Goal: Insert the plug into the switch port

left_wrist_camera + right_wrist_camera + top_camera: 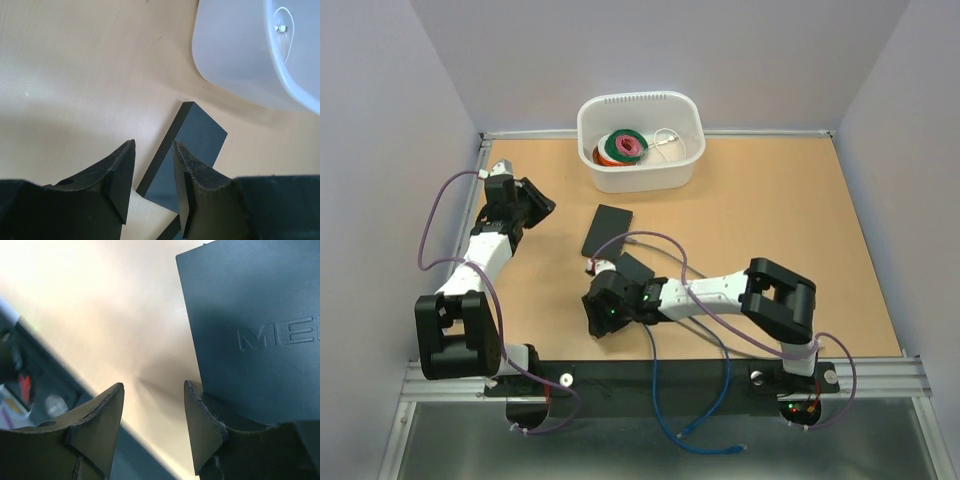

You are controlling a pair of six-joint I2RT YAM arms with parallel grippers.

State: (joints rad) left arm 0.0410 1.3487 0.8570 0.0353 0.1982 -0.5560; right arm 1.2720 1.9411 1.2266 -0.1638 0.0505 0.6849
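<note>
Flat black switch point(608, 229) lies on the tan table point(770, 200), roughly centre, just in front of a white tub point(640, 178) that holds coiled cables point(623, 147) in red, green and pink. The switch sits at a slant, its far end toward the tub and its near end toward the arms. A thin pale cable point(657, 238) starts just beside the switch's right near corner, arcs right across the table and runs along the right arm. Its end is too small to make out a plug. Farther on, blue cable hangs off the front rail. The cable end is in neither grip. Right arm is stretched left across the table, with the right fingers point(112, 400) low in front of a second black box, nearer the arms than the switch. In the right wrist view they stand apart with bare table between them and nothing gripped. One finger overlaps the edge of the second box's top face, where embossed letters "ME" show. Whether it touches that box I cannot tell. Left arm is folded at the left side of the table. The left fingers point(125, 160) are parted and empty, held well above the table. Through their gap the left wrist view shows the switch's long edge, with the tub's curved wall beyond.
</note>
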